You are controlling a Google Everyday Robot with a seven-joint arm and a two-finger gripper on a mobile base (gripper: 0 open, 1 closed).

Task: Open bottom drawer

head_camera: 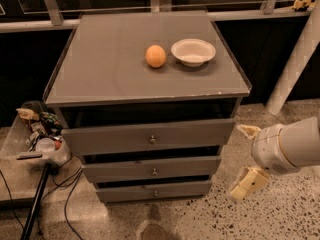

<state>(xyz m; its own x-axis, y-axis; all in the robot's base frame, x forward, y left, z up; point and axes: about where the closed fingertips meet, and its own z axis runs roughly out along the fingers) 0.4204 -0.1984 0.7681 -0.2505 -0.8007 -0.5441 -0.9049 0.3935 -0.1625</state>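
- The bottom drawer (125, 192), lowest of three grey fronts under the table (110, 59), sits just above the floor (285, 216).
- The pincer (240, 160) hangs low to its right, empty, fingers spread wide, touching nothing.

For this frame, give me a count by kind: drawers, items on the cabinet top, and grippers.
Drawers: 3 (top drawer, middle drawer, bottom drawer)
Orange fruit: 1
White bowl: 1
Gripper: 1, right of the cabinet, level with the lower drawers, jaws open
Total: 6
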